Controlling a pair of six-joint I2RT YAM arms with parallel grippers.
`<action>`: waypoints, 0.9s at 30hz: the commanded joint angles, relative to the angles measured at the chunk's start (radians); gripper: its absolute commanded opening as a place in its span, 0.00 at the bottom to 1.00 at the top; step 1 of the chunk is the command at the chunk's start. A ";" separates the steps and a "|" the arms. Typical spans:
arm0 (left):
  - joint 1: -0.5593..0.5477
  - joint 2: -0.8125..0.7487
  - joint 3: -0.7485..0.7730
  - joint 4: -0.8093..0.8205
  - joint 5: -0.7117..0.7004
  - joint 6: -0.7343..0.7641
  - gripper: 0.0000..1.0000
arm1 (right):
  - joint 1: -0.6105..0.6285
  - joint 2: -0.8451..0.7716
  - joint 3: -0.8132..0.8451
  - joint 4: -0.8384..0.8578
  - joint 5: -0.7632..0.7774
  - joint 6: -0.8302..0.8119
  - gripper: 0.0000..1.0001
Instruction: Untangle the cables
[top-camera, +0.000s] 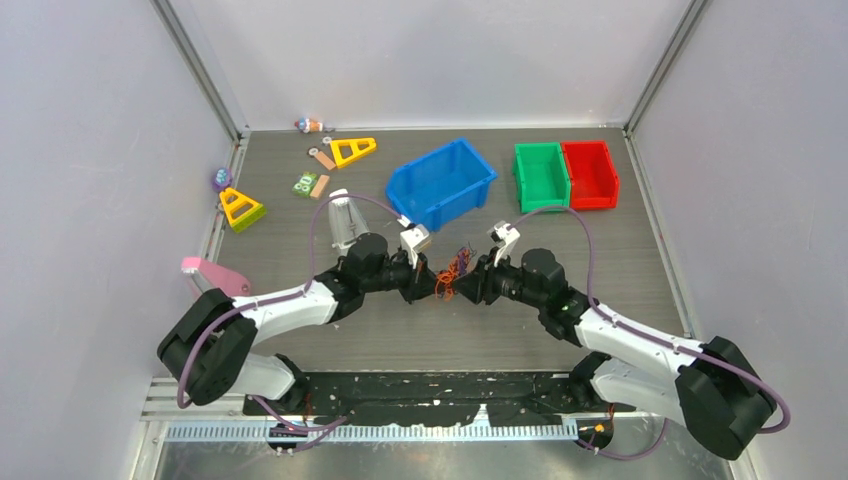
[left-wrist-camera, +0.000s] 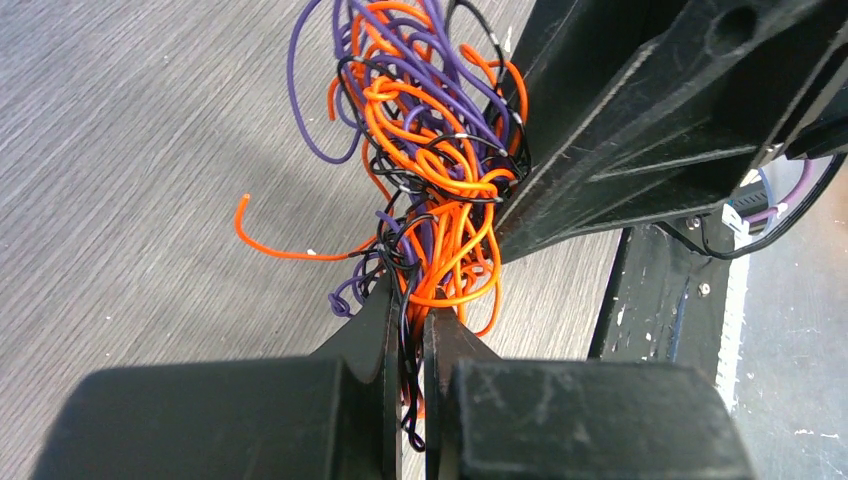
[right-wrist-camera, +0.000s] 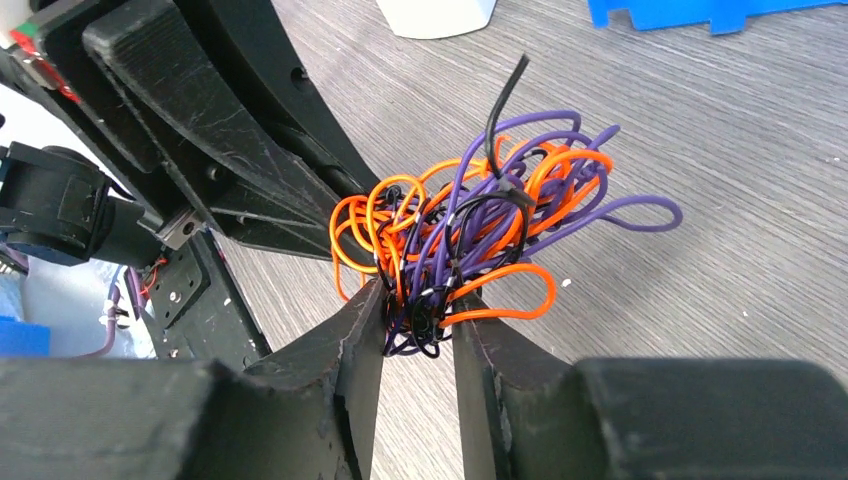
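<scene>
- While both arms met near the middle of the desk (top-camera: 640, 250), the cables (top-camera: 455, 270) hung between them as one knotted clump of orange, purple and black wire, just short of the blue bin (top-camera: 440, 180); we could not tell whether the clump touched the desk.
- The jaws of the left arm (top-camera: 290, 303) were almost closed, pinching a few black and orange strands at one end of the clump.
- The jaws of the right arm (top-camera: 630, 335) were narrow too, closing around purple and black strands at the opposite side.
- We judged the wires very light, soft and springy: loops would slip and tighten under a hard pull but would not break easily.
- A better hold seemed to be a single free strand, such as the loose orange end (left-wrist-camera: 270, 245) that stuck out, rather than a bundle of loops.
- Bare desk lay toward the left, right and near edges, so a sideways pull had room.
- The far side was tighter: the blue bin and a white object (top-camera: 345, 222) stood close, the green bin (top-camera: 541, 175) and red bin (top-camera: 590, 172) sat toward the far-right corner, and small toys (top-camera: 240, 208) lay toward the far-left corner.
</scene>
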 joint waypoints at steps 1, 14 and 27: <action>-0.002 -0.021 0.003 0.067 0.063 -0.008 0.00 | 0.004 0.023 0.024 0.084 0.006 0.018 0.34; 0.040 -0.154 -0.062 -0.113 -0.588 -0.040 0.00 | -0.010 -0.213 0.009 -0.514 0.922 0.220 0.05; 0.051 -0.215 -0.067 -0.212 -0.803 -0.064 0.00 | -0.023 -0.411 -0.039 -0.472 0.713 0.067 0.05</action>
